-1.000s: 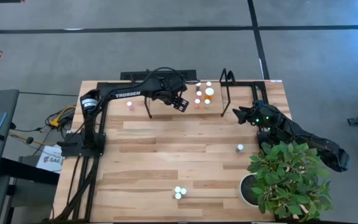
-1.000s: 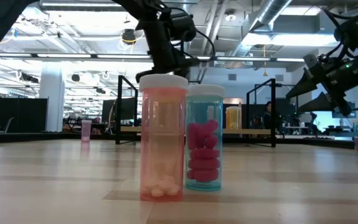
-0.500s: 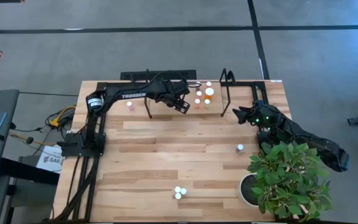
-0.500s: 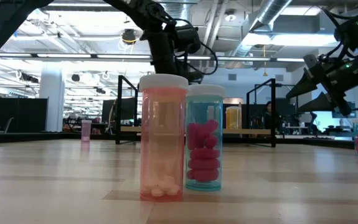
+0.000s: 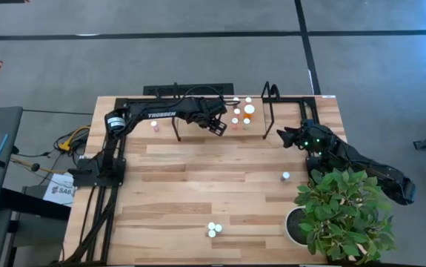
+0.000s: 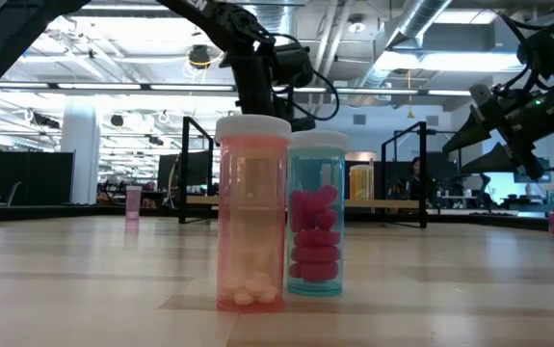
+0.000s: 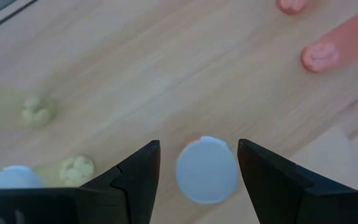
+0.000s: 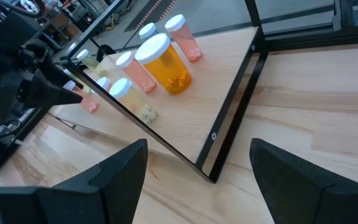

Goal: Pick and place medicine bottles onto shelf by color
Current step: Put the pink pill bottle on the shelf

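The left gripper (image 5: pixel 218 126) hangs over the near edge of the light wooden shelf with thin black tube framing (image 5: pixel 198 113), just beside the cluster of small bottles there. Seen from its wrist, its 2 dark fingers (image 7: pixel 138 177) stand apart with a white round bottle cap (image 7: pixel 207 169) between them; a clear gap shows on each side of the cap, so nothing is clamped. Pale yellowish bottles (image 7: pixel 76 167) and pinkish ones (image 7: pixel 319 56) lie around it on the shelf board.

The right gripper (image 5: pixel 281 136) waits near the shelf's right end, above the plank tabletop (image 5: pixel 198 185), its fingers (image 8: pixel 113 174) spread wide and empty. Its wrist camera looks along the shelf at the larger-capped orange bottle (image 8: pixel 166 62), with smaller pink bottles (image 8: pixel 182 34) around it.

From above, the shelf group sits near the right black hoop (image 5: pixel 270 93), and 1 pink bottle (image 5: pixel 155 126) stands alone toward the shelf's left end. Off the shelf, 1 white-capped bottle (image 5: pixel 285 176) stands on the table near the leafy green plant in a round white pot (image 5: pixel 338 211). 3 more stand together at the table's front edge, among them a pink bottle with white pills (image 6: pixel 252 212) and a bluish bottle with magenta capsules (image 6: pixel 317 214).
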Robot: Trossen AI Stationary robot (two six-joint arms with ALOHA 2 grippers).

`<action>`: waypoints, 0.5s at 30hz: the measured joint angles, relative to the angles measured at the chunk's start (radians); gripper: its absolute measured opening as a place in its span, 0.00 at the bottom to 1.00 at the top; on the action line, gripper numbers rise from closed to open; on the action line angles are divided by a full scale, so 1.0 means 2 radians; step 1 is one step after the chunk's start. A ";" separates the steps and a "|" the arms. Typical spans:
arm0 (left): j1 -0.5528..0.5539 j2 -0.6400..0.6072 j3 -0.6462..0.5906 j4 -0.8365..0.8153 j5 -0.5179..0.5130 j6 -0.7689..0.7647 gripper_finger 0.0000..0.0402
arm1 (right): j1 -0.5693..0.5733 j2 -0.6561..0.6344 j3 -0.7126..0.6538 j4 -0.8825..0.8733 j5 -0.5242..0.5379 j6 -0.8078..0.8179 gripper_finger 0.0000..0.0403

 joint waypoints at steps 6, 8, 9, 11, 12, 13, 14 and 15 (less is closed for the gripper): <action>0.001 0.000 0.000 -0.001 -0.003 0.000 0.49 | 0.000 0.000 0.000 0.000 0.000 0.000 0.76; 0.001 0.000 0.000 -0.001 -0.003 0.000 0.46 | 0.000 0.000 0.000 0.000 0.000 0.000 0.76; 0.001 0.000 0.000 -0.001 -0.003 0.000 0.44 | 0.000 0.000 0.000 0.000 0.000 0.000 0.76; 0.001 0.000 0.000 -0.001 -0.002 0.000 0.40 | 0.000 0.000 0.000 0.000 0.000 0.000 0.76; 0.001 0.000 0.000 -0.001 -0.002 0.000 0.38 | 0.000 0.000 0.000 0.000 0.000 0.000 0.76; 0.001 0.000 0.000 -0.001 -0.002 0.000 0.36 | 0.000 0.000 0.000 0.000 0.000 0.000 0.76; 0.001 0.000 0.000 -0.001 -0.001 0.000 0.34 | 0.000 0.000 0.000 0.000 0.000 0.000 0.76; 0.001 0.000 0.000 -0.001 -0.001 -0.001 0.32 | 0.000 0.000 0.000 0.000 0.000 0.000 0.76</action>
